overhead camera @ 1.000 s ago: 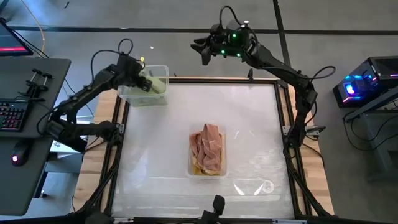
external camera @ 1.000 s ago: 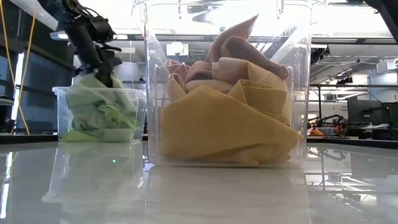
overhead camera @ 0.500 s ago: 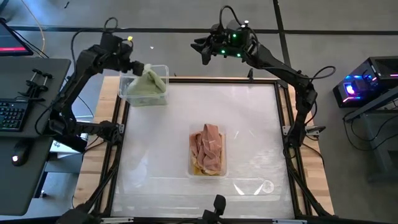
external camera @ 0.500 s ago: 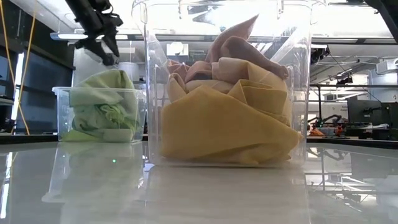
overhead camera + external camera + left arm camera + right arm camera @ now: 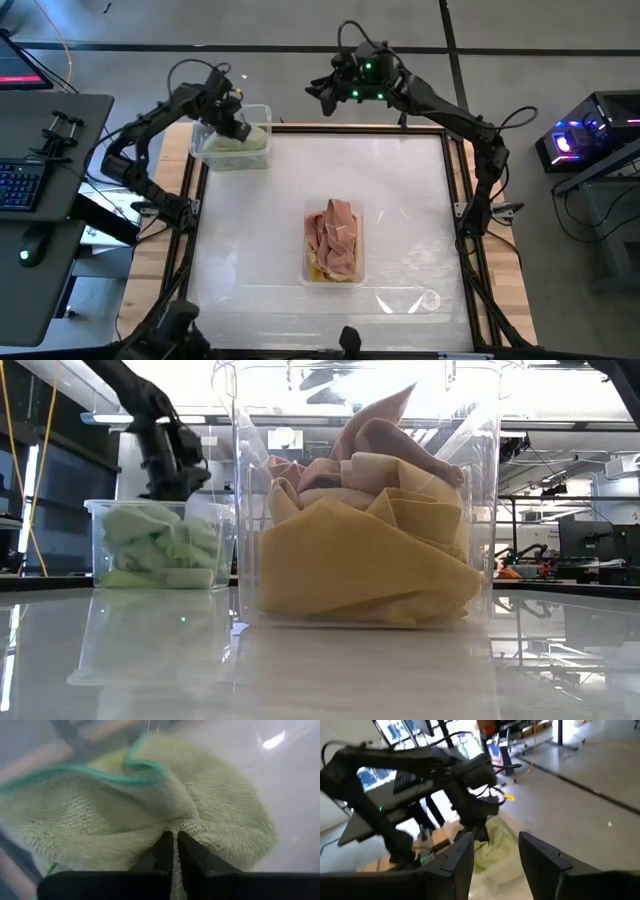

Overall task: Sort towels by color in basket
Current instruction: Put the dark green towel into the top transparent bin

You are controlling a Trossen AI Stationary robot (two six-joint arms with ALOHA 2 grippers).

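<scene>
A small clear bin stands at the table's far left corner with pale and lime green towels packed low inside it. My left gripper is shut and reaches down into this bin onto the pile. A taller clear basket at the table's middle holds salmon pink towels lying on mustard yellow ones. My right gripper hangs open beyond the far edge. My left gripper presses its shut fingers down on the top pale green towel, near the pile's middle, coming from above at a slant. The cloth is dented and creased around the fingertips. The pile lies squashed inside the bin, below its rim.
The tabletop around the middle basket is bare and glossy, bounded by a dark frame. A desk with a keyboard stands left of the table, and lit equipment stands on the right.
My left gripper rose out of the green bin toward the far left, leaving the green towels heaped above the rim. It then came back down onto the heap, which now lies flattened below the rim. My right arm shifted slightly downward.
</scene>
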